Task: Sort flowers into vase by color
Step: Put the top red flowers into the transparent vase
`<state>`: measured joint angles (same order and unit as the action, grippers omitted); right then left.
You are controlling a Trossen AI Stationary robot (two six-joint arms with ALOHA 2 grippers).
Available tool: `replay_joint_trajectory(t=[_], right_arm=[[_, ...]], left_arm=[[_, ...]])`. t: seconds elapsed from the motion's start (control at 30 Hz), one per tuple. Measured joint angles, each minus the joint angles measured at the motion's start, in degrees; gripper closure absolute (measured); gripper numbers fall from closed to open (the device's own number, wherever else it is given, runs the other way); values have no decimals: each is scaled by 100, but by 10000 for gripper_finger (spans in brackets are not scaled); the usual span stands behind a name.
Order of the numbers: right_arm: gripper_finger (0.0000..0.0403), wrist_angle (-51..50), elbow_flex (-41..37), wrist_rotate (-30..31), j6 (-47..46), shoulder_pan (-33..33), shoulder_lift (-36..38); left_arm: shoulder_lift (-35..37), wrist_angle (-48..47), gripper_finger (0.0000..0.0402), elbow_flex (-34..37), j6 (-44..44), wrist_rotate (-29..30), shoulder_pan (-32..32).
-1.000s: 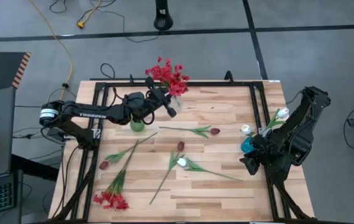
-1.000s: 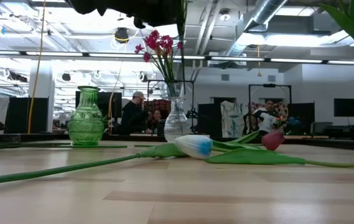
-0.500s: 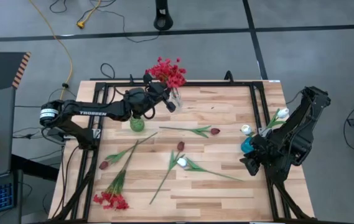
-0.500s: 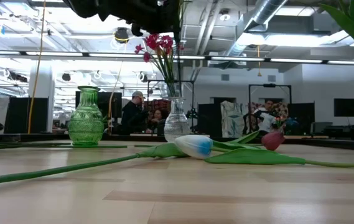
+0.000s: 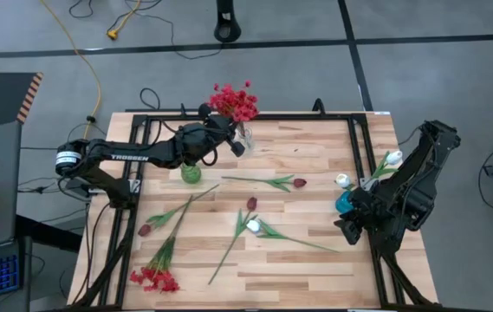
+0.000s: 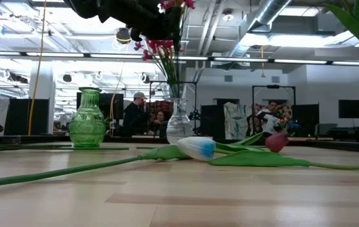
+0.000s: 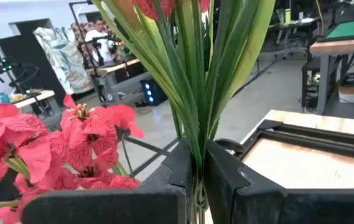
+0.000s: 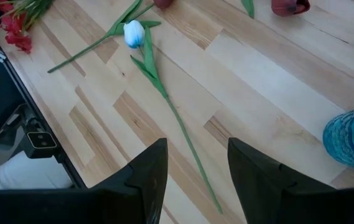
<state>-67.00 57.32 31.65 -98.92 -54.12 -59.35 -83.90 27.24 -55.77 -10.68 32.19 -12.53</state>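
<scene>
My left gripper [image 5: 223, 132] is shut on a red spray [image 5: 233, 100] at the clear glass vase [image 5: 244, 137] by the far edge. In the low view that vase [image 6: 179, 123] holds red flowers [image 6: 160, 47], with the gripper [image 6: 147, 19] above them. A green vase [image 5: 191, 173] stands nearby. On the table lie maroon tulips [image 5: 300, 183] [image 5: 251, 204] [image 5: 145, 230], a white tulip [image 5: 252, 225] and another red spray [image 5: 153, 277]. My right gripper [image 8: 192, 168] is open and hovers beside the blue vase [image 5: 344, 202], which holds white tulips [image 5: 393, 158]. My left gripper pinches the red spray's bundle of green stems [image 7: 195, 163] between its two fingers [image 7: 180, 167]. The stems and leaves rise out past the fingertips toward the red blooms. The spray is lifted clear of the table. Its lower stem end is below the gripper, at the clear vase.
A black frame [image 5: 255, 119] runs around the table's edges. Loose stems cross the table's middle and near left. In the low view the white tulip [image 6: 197, 148] and a maroon tulip [image 6: 276, 141] lie in front. People stand in the room beyond.
My left gripper has shifted a little toward the table's far left and come lower over the clear vase, staying shut on the red spray. The spray's blooms have moved with it toward the far edge. The right arm has kept still.
</scene>
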Motion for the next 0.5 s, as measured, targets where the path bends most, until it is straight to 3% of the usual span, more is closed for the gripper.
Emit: replay_joint_trajectory(t=[0.5], right_arm=[[207, 0, 0, -3, 0, 1, 0]], left_arm=[[0, -540, 260, 0, 456, 167, 0]])
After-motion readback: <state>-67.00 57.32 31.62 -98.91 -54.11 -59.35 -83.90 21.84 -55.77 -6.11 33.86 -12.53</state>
